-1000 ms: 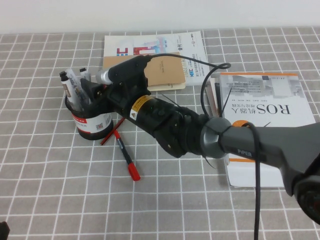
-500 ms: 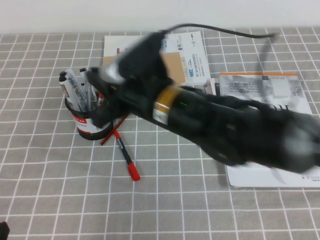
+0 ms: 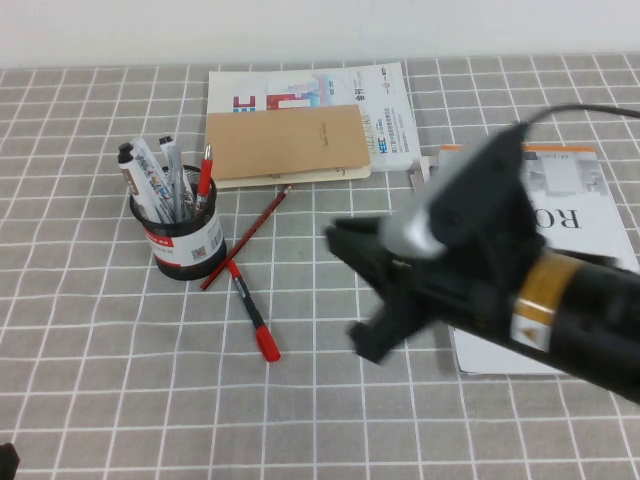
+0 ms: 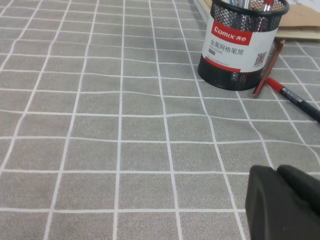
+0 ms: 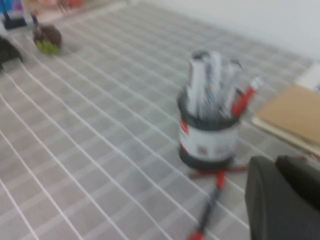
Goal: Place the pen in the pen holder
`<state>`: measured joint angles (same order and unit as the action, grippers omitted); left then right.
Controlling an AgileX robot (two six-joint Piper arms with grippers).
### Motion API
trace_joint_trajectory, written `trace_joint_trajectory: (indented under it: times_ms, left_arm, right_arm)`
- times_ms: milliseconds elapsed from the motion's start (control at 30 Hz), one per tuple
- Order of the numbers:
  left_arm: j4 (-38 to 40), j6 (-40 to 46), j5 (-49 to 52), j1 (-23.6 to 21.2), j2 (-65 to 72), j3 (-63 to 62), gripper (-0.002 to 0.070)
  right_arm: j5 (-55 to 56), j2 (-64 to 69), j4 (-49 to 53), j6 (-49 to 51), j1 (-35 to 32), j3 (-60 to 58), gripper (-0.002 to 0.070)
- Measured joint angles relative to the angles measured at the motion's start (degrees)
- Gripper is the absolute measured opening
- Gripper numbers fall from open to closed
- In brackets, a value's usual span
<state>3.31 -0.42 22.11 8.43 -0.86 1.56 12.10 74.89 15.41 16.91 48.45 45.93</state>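
The pen holder [image 3: 180, 240] is a black mesh cup with a red-and-white label, at the table's left. It also shows in the left wrist view [image 4: 235, 47] and the right wrist view [image 5: 206, 135]. The red pen [image 3: 205, 170] stands in it among several grey markers, its red top at the rim [image 5: 244, 100]. My right gripper [image 3: 350, 290] is blurred above the table's middle, well right of the holder, shut and empty [image 5: 277, 167]. My left gripper [image 4: 277, 172] is shut and empty, low over the cloth near the front left corner.
A red-capped pen with a black barrel [image 3: 250, 310] and a red-brown pencil [image 3: 245, 237] lie just right of the holder. A brown notebook [image 3: 285, 145] on a booklet lies at the back. A stack of books [image 3: 520, 190] is on the right.
My right arm has drawn back from the pen holder to the right and toward the front. The red pen now stands uncovered in the holder.
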Motion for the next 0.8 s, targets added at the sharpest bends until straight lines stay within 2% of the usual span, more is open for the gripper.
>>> trace_joint_trajectory:
  times_ms: [167, 400, 567, 667, 800]
  left_arm:
    - [0.0, 0.0, 0.0, 0.0, 0.0, 0.0, -0.0005]
    - [0.0, 0.0, 0.0, 0.0, 0.0, 0.0, -0.0005]
    - [0.0, 0.0, 0.0, 0.0, 0.0, 0.0, -0.0005]
    - [0.0, 0.0, 0.0, 0.0, 0.0, 0.0, -0.0005]
    - [0.0, 0.0, 0.0, 0.0, 0.0, 0.0, -0.0005]
  right_arm:
    - [-2.61, -7.46, 3.09, -0.46, -1.67, -3.73, -0.0012]
    - [-2.82, -20.56, 6.33, -8.87, -5.99, -8.82, -0.0012]
    - [-11.22, -31.55, 1.76, -10.21, -8.17, -14.52, -0.0012]
    - [-18.04, -39.48, -1.09, -10.35, -12.35, -19.82, -0.0012]
    - [-20.54, -51.48, -2.76, -10.34, -21.63, -27.69, -0.0013]
